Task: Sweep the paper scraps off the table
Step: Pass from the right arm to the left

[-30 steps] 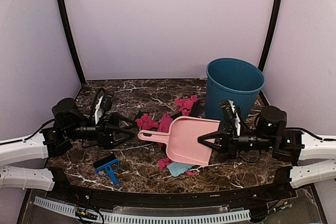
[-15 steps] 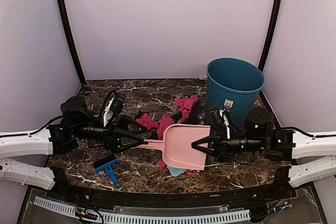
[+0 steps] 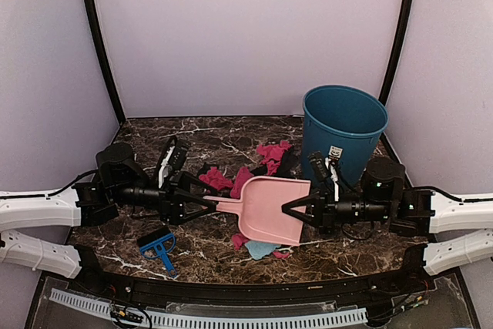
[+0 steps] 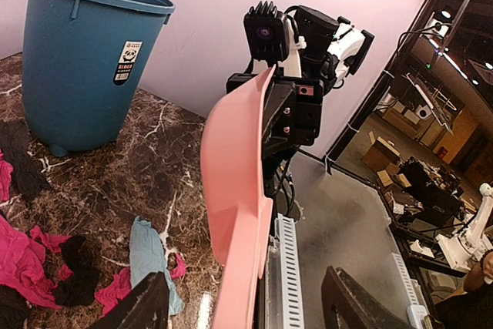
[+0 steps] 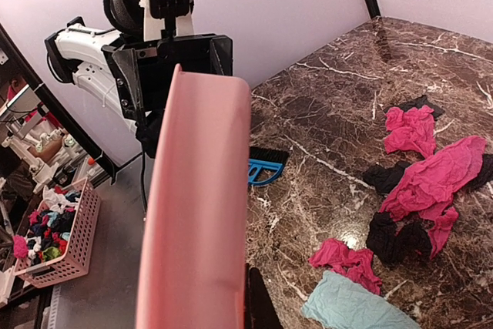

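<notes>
- paper scraps (image 3: 273, 152) lie mid-table (image 3: 200, 132): a magenta and black pile just behind the dustpan (image 3: 269, 206), with a few more and the light blue scrap (image 3: 262, 249) at its near edge, partly under it. None in the pan in the top view.
- right gripper (image 3: 286, 209) is clamped tight on the pan's thin right-hand edge and is the only hold on it. Risk: a thin-edge pinch lets the pan pivot or slip if bumped.
- left gripper (image 3: 206, 203) has its jaws wide, straddling the handle without gripping. Risk: it closes off-centre, knocks the handle aside and twists the pan in the right grip.
- pan looks lifted and tilted; hard to tell if its lip touches the table. Set down low, it could shove or trap the scraps beneath.
- brush (image 3: 158, 246) lies front-left, unheld. With both arms on the pan, nothing is free to sweep.
- bin (image 3: 344, 132) sits just behind the right arm; a swing could tip it.
</notes>
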